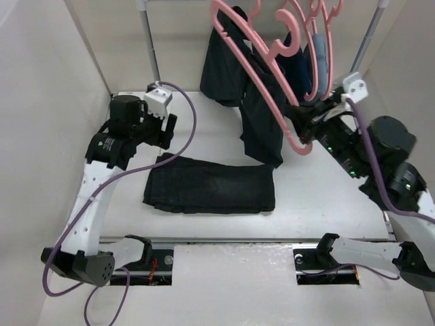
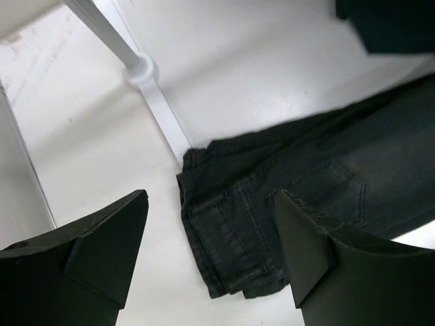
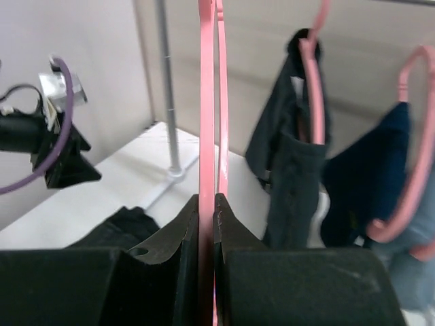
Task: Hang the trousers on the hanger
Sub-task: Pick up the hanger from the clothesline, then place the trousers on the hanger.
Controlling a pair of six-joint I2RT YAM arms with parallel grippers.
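Evidently the work is split between the arms. The right jaws are pinched tight on the pink hanger (image 3: 207, 102), whose thin plastic bar stands edge-on between them and rises straight above them. This holds the frame up off the counter (image 1: 312, 197) at a tilt, presumably to offer a free bar for cloth to be threaded over. The hanger is slim, smooth and glossy, with rounded shoulders. Being so thin, it will likely flex or twist in the grip if loaded unevenly.

The left jaws are spread wide and hold nothing. The black trousers (image 1: 211, 187) lie folded flat on the counter just below and ahead of them. In the left wrist view the waistband end is nearest, framed in the gap between the jaws. That suggests a descent onto the waistband is being lined up. The cloth is faded black denim, heavy and matte, with stitched seams, a back pocket and a thick layered edge at the waistband. With the layers stacked, a pinch could catch only the top one.

Beyond the right jaws a shorter black garment (image 3: 292, 170) hangs limp from another pink hanger (image 3: 316, 102), with a navy garment (image 3: 360, 176) just beside it. A white rail post (image 2: 139, 68) stands beyond the left jaws, apart from the trousers.
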